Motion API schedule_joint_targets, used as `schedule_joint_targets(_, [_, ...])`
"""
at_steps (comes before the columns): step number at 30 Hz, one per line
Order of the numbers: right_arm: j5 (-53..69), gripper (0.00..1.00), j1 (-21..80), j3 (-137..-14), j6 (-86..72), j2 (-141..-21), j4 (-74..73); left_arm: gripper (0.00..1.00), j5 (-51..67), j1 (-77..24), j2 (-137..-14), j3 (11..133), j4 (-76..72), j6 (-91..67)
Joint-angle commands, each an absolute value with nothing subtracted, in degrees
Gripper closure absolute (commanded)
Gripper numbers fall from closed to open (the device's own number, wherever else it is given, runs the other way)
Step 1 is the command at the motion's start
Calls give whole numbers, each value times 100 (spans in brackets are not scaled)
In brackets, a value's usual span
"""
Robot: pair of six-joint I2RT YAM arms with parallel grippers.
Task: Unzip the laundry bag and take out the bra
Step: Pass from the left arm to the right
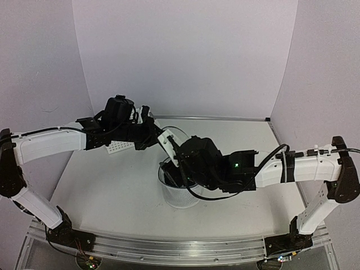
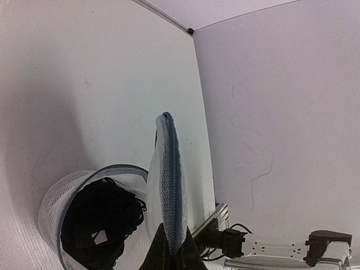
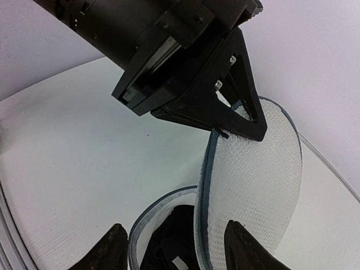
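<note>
Pale walls (image 1: 185, 56) box in a white tabletop (image 1: 107, 191), and the laundry bag (image 1: 179, 198) stands upright near its middle, between my two arms. The zip looks fully run to me. The round lid flap (image 2: 166, 180) is up on edge, pinched at its dark rim by the left gripper (image 2: 172, 250), jaws closed thin on the mesh. The right gripper (image 3: 177, 247) is spread wide and carries nothing, its fingers either side of the raised flap's rim. The bra (image 2: 97, 218) lies inside the bag as a dark bundle, and I judge the step in hand to be the right gripper taking over the flap from the left. I would hold the left arm where it is until the right has closed on the flap's rim, then let go with the left to free it for the bra. Then I would close on a thick fold rather than a strap and lift slowly, because the light bag may ride up or tip with the garment. The left wrist view looks best into the bag. The right wrist view shows my open fingers (image 3: 109, 250) and the left's pinch, but only a sliver of bra. In the top view the right wrist hides the mouth, yet it alone shows a white perforated basket (image 1: 119, 148) behind the left arm.
</note>
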State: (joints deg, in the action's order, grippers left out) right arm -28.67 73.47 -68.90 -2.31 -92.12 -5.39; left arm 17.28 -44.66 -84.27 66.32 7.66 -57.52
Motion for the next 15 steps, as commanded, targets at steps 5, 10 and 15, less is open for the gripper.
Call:
schedule_joint_targets(5, [-4078,51,7394,-7441,290,-9625,-466,100,1762,-4447,-8170,6976,672,-5914])
schedule_joint_targets(10, [-4371,59,7399,-7573,360,-9835,-500,100,1822,-4448,-8165,6988,671,-5950])
schedule_joint_targets(15, [-4355,77,7395,-7590,360,-9861,-518,100,1835,-4446,-8140,6979,672,-5933])
